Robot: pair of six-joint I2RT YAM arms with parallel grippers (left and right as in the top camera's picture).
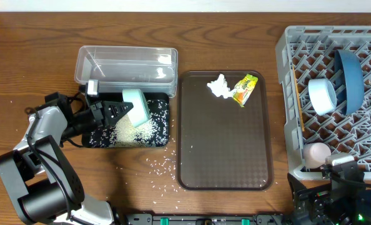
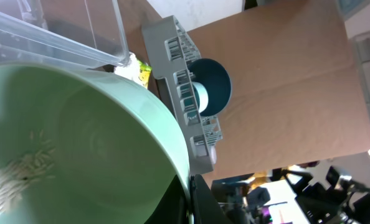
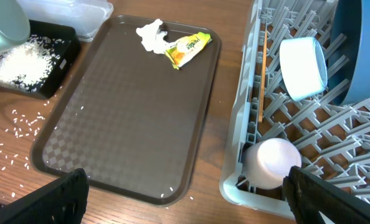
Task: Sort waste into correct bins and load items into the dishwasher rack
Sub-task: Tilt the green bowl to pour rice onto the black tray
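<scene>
My left gripper (image 1: 126,111) is shut on the rim of the pale green bowl (image 1: 137,105) and holds it tipped over the black tray (image 1: 160,122), where a pile of rice (image 1: 134,130) lies. In the left wrist view the bowl (image 2: 79,143) fills the lower left of the frame with rice grains inside, and the fingers (image 2: 194,199) pinch its rim. The crumpled tissue (image 1: 218,86) and the snack wrapper (image 1: 245,89) lie on the brown tray (image 1: 226,144). My right gripper (image 3: 185,199) is open and empty by the near left corner of the dishwasher rack (image 1: 288,119).
The clear tub (image 1: 126,65) stands behind the black tray. The rack holds the blue bowl (image 1: 351,78), the white-and-light-blue bowl (image 1: 323,95), the pink cup (image 1: 316,153) and the chopsticks (image 1: 300,106). Loose rice grains (image 1: 160,165) lie on the table before the black tray.
</scene>
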